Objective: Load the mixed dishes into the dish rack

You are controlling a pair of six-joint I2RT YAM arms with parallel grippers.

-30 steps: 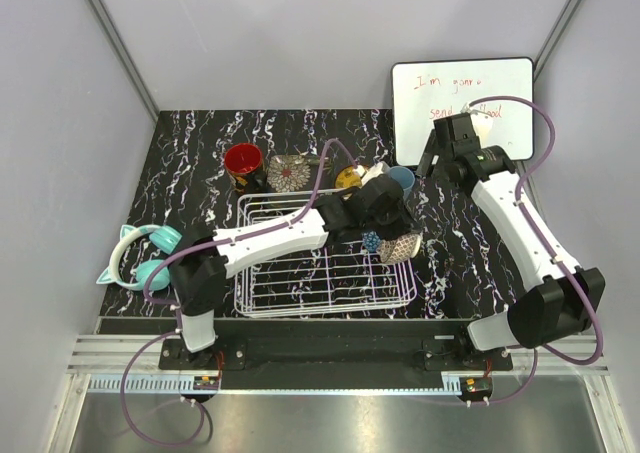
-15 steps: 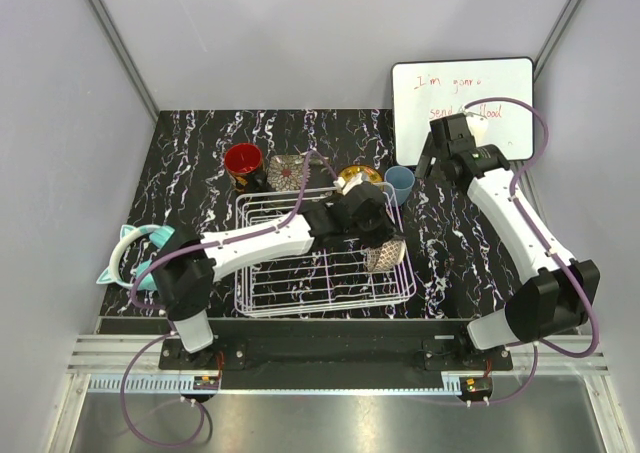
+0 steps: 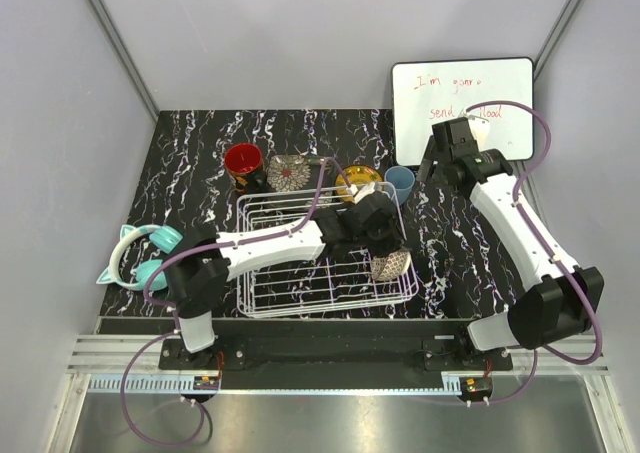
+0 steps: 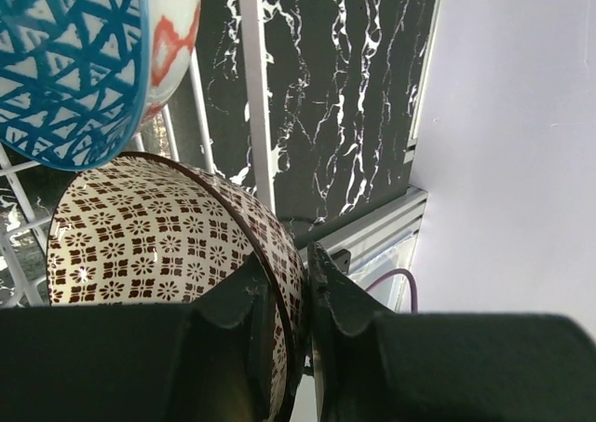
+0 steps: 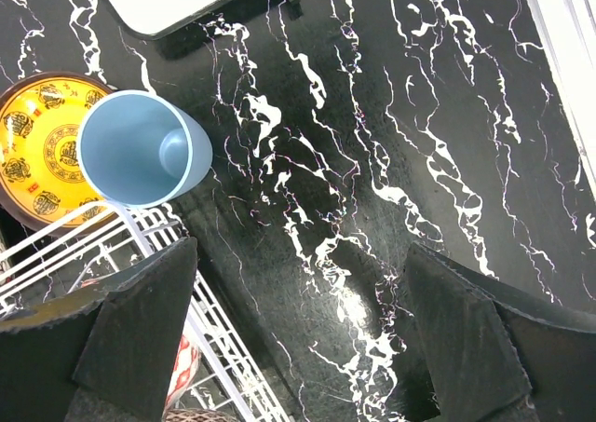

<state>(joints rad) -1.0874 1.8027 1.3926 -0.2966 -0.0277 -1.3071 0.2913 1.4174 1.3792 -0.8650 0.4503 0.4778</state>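
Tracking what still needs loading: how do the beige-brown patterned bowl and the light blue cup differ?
The beige-brown patterned bowl is tilted, its rim pinched in the left claw, over the white wire dish rack's right end; the light blue cup stands upright on the black marbled table outside the rack, untouched. The bowl is patterned, the cup plain. Both are round open vessels.

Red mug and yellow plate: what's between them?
The floral saucer sits between the red mug and the yellow plate, seen in the top view.

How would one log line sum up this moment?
left claw: shut on brown bowl at dish rack | right claw: open, near blue cup
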